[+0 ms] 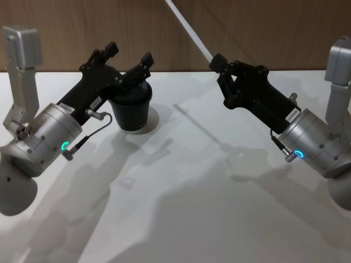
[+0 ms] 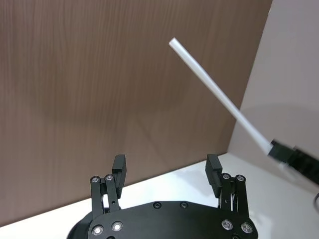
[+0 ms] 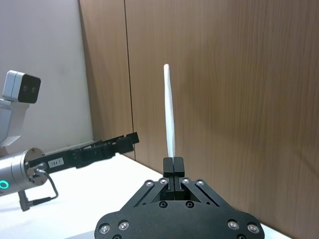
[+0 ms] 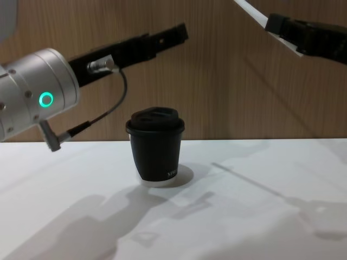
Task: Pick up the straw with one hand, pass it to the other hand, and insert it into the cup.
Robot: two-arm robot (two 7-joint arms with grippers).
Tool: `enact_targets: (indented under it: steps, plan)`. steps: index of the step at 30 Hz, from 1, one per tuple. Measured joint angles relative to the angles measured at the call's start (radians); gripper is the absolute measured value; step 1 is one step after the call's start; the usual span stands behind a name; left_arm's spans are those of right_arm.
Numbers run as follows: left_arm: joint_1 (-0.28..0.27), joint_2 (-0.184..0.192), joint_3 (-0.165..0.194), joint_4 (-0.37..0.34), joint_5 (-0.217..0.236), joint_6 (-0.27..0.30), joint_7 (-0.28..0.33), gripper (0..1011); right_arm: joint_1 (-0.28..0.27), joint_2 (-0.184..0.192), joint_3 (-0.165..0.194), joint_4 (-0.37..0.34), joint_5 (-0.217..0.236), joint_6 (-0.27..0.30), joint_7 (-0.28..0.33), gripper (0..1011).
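While the white surface (image 1: 208, 219) stretches beneath both arms, your left tool (image 1: 130, 53) hangs released with its jaws spread wide. It is raised well above the cup (image 4: 156, 146), which stands upright below it with the lid on.

Your right tool (image 1: 216, 61) is clenched on the straw (image 1: 189, 30), pinching it near the bottom end. Nearly the whole length juts out beyond its fingertips, slanting up and across toward the left tool's side, but it does not touch that tool.

I judge the straw to be light, thin and fairly stiff, yet smooth and easy to crush. Held near one end like this, it may pivot in the pinch, so expect the far tip to sway.

For the handover, take hold with the left tool around mid-length, well beyond the right tool's fingertips. Close gently across the shaft. That leaves a free end past the left tool's grip to steer into the lid's opening, which I cannot make out and which is probably a tight target.
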Motion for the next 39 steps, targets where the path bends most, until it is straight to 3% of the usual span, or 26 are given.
enact_targets:
  steps: [15,18,21,27,39]
  plan:
    - [-0.059,-0.071,-0.033,0.071,-0.253,0.068,-0.141,1000,0.001,-0.001,-0.011,0.002,0.001,-0.005,-0.004,4]
    - [-0.066,-0.079,-0.034,0.08,-0.274,0.078,-0.154,1000,0.001,-0.001,-0.011,0.002,0.001,-0.005,-0.004,4]
    - [-0.09,-0.099,-0.034,0.109,-0.339,0.109,-0.195,1000,0.001,-0.001,-0.012,0.002,0.001,-0.005,-0.004,4]
    - [-0.123,-0.124,-0.027,0.148,-0.411,0.15,-0.249,1000,0.001,-0.001,-0.013,0.002,0.001,-0.006,-0.005,4]
    - [-0.179,-0.162,-0.004,0.213,-0.494,0.2,-0.322,1000,0.001,-0.001,-0.014,0.002,0.001,-0.006,-0.005,4]
